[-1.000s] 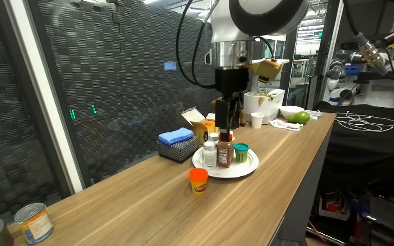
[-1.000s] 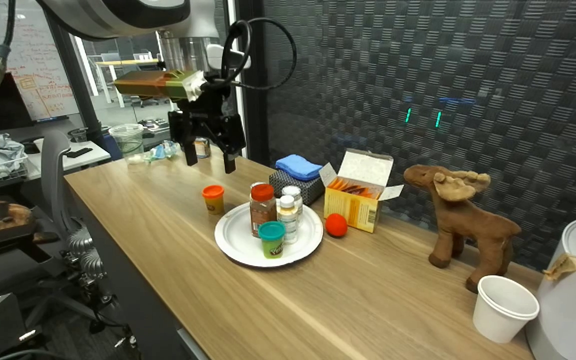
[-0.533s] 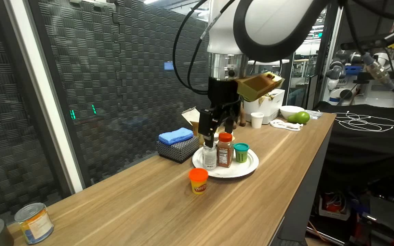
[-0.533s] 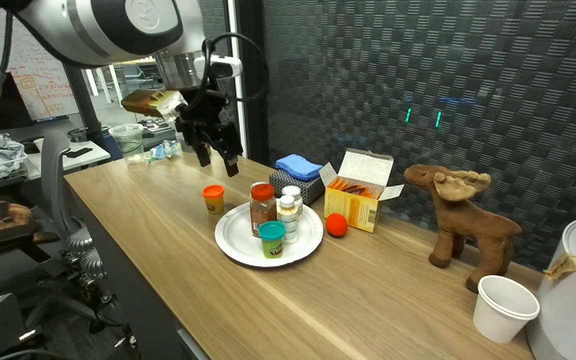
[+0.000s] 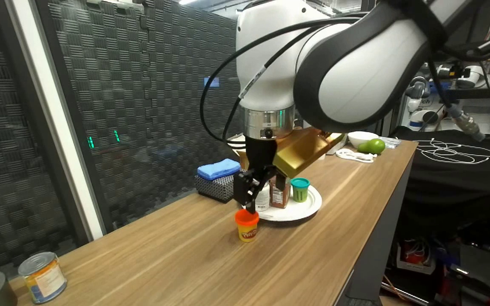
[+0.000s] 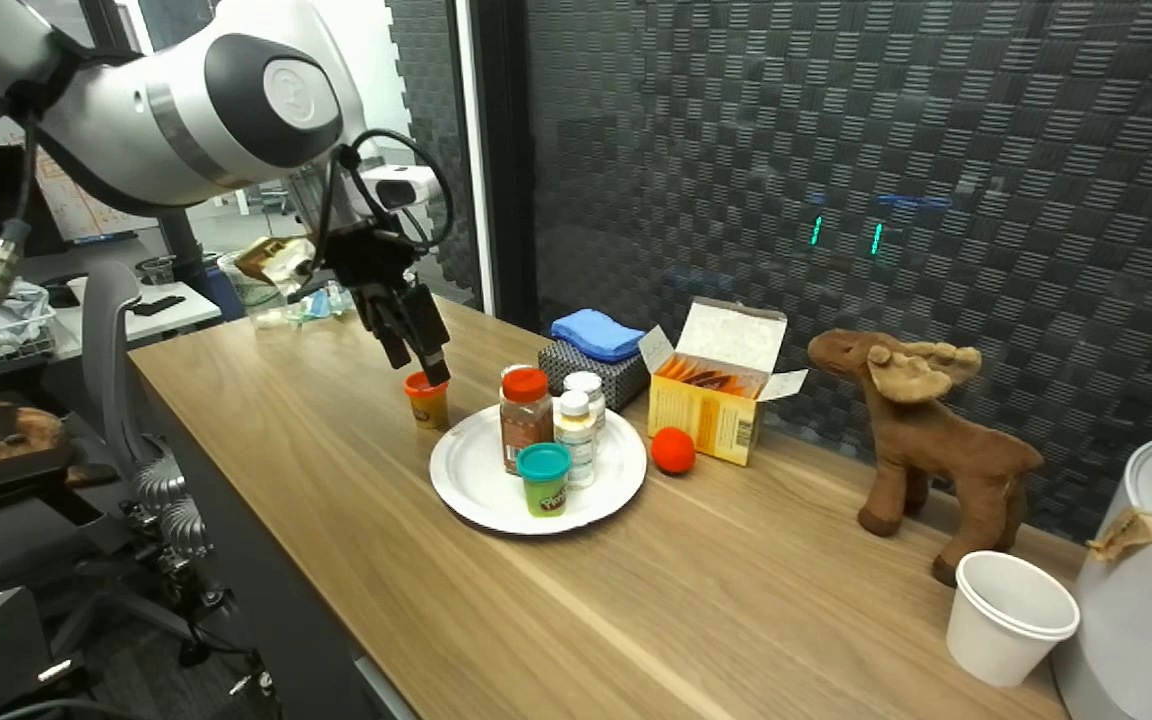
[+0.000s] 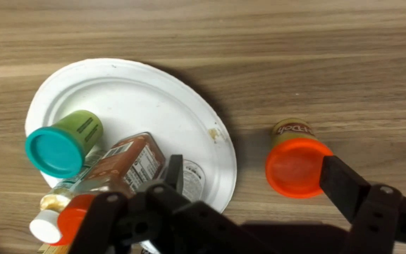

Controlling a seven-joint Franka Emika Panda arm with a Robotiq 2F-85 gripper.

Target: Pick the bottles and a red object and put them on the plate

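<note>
A yellow tub with an orange-red lid (image 6: 428, 408) stands on the table beside the white plate (image 6: 466, 470); the tub also shows in the wrist view (image 7: 296, 167). A red ball (image 6: 673, 450) lies on the plate's far side. On the plate stand a red-brown bottle with a red cap (image 6: 526, 425), a white-capped bottle (image 6: 576, 445), other white-capped bottles partly hidden behind, and a green tub with a teal lid (image 6: 544, 480). My gripper (image 7: 254, 169) is open and empty, low over the orange-lidded tub. One finger overlaps the lid's edge; I cannot tell if they touch.
A yellow open box (image 6: 701, 415) and a dark box with a blue cloth (image 6: 596, 335) stand by the wall. A plush moose (image 6: 946, 450) and a white cup (image 6: 1006, 625) stand further along. A can (image 5: 43, 278) stands at the table's other end.
My gripper has moved down and away from over the bottles to the orange-lidded tub, tilting and turning as it goes. It stays open. The objects on the table have not moved.
</note>
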